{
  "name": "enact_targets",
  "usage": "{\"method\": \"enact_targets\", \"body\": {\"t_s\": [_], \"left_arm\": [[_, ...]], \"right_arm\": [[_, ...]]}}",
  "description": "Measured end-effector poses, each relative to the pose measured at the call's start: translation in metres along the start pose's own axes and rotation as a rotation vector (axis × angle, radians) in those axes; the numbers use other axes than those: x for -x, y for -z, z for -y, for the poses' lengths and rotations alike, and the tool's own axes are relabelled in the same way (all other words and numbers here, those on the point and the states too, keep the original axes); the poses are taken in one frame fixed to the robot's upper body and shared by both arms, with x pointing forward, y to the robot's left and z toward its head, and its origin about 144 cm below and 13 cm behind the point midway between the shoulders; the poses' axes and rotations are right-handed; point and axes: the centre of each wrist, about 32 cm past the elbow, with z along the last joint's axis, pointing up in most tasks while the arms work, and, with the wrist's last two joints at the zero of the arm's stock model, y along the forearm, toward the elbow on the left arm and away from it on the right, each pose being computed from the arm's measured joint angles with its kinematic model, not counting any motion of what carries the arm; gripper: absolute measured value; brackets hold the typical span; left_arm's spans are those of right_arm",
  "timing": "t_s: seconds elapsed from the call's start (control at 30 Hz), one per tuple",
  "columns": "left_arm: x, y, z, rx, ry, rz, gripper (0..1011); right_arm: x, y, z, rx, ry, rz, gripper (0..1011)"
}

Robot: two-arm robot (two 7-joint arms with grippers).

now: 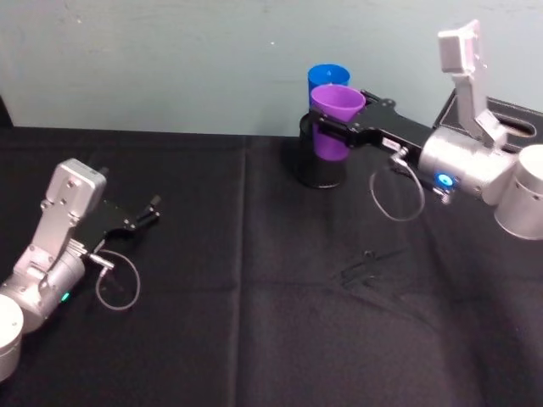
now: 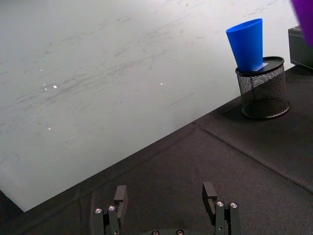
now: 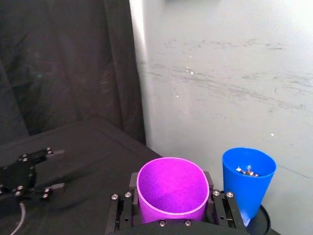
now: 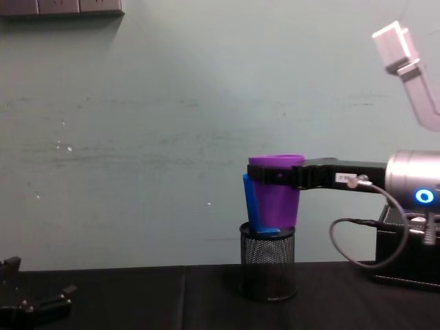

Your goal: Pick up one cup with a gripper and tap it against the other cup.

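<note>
My right gripper (image 1: 335, 129) is shut on the purple cup (image 1: 337, 114), holding it upright in the air above the table. In the right wrist view its black fingers (image 3: 221, 208) clasp both sides of the purple cup (image 3: 171, 188). The blue cup (image 1: 327, 76) stands just behind it, leaning slightly, on the black mesh pen holder (image 1: 321, 170). From the chest the purple cup (image 4: 275, 196) overlaps the blue cup (image 4: 251, 206); the right wrist view shows a small gap between them. My left gripper (image 1: 140, 216) is held open above the table at the left.
A black box (image 1: 501, 114) sits at the back right, beside my right arm. The table is covered in black cloth (image 1: 254, 297), and a pale wall (image 4: 137, 137) stands close behind the cups.
</note>
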Motion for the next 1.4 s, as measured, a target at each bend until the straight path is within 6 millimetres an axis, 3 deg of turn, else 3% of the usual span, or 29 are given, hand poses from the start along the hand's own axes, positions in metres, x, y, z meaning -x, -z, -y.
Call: {"method": "enact_targets", "body": {"t_s": [0.3,0.7,1.4], "left_arm": [[0.000,0.000,0.000,0.000,0.000,0.000,1004],[0.000,0.000,0.000,0.000,0.000,0.000,1005],[0.000,0.000,0.000,0.000,0.000,0.000,1005]], "right_arm": [[-0.017,0.004,-0.024,-0.005,0.023,-0.007,732],[-0.030,0.006,-0.041,-0.021,0.044,-0.007,732],[-0.033,0.006,-0.050,-0.041,0.062,0.011,731]]}}
